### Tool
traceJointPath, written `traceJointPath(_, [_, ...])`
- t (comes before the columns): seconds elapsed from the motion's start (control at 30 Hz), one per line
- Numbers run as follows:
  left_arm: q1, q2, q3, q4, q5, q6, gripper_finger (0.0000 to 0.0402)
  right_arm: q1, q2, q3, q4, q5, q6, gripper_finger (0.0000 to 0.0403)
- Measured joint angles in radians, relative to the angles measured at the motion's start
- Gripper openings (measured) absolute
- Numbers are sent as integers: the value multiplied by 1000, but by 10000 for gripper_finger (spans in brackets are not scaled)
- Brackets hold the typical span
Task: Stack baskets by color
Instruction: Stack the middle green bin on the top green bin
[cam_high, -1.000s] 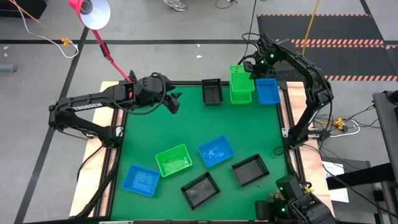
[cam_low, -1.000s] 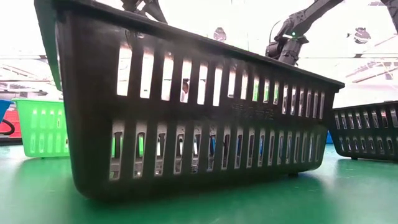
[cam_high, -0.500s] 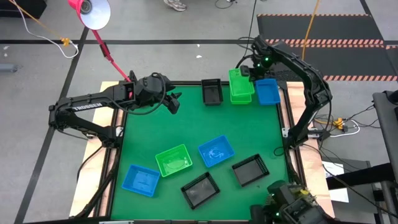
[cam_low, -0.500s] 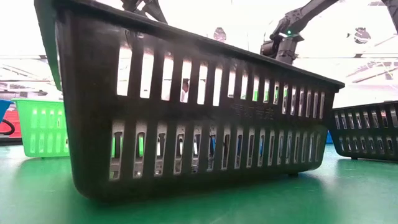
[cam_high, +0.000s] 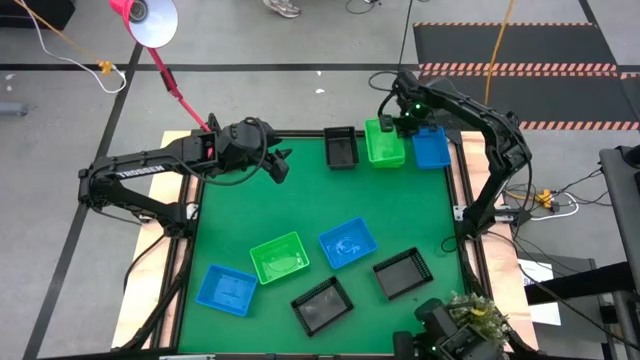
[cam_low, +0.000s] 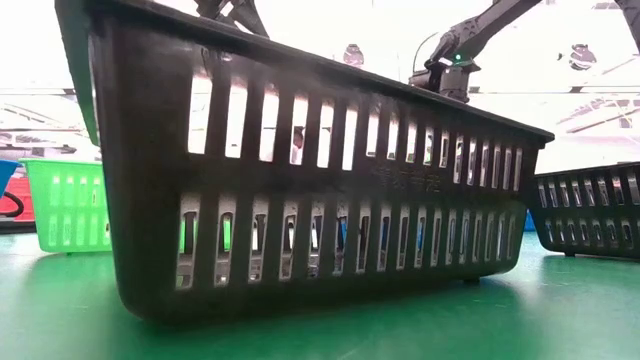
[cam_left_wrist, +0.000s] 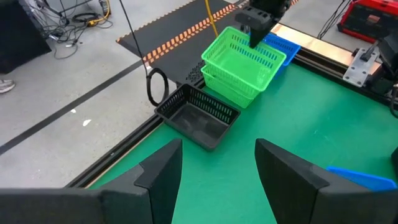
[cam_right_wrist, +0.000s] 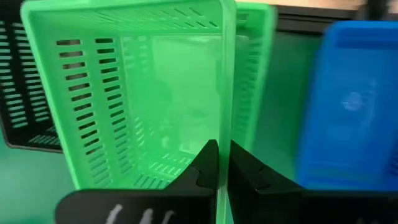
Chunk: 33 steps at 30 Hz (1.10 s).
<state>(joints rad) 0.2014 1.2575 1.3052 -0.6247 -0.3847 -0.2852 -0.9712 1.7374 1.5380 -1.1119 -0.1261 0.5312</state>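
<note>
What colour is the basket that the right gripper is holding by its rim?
Bright green. The right gripper pinches the green basket; the right wrist view shows it best.

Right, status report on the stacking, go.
Right gripper shut on upper green basket wall, over second green basket at far edge. Left gripper open, holding nothing, hovering far left. Nothing in the way.

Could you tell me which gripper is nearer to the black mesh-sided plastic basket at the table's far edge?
The right gripper, gripping the green basket stack beside the black basket. The left gripper hovers farther away.
</note>
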Motion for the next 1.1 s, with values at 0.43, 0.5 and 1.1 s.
traceJointPath(0.43, [0, 0, 0, 0, 2, 23, 202, -24, 1, -14, 53, 26, 6, 6])
traceJointPath(0.5, [0, 0, 0, 0, 2, 35, 202, -24, 1, -14, 54, 27, 6, 6])
traceJointPath(1.1, [0, 0, 0, 0, 3, 55, 202, -12, 0, -62, 96, 73, 6, 6])
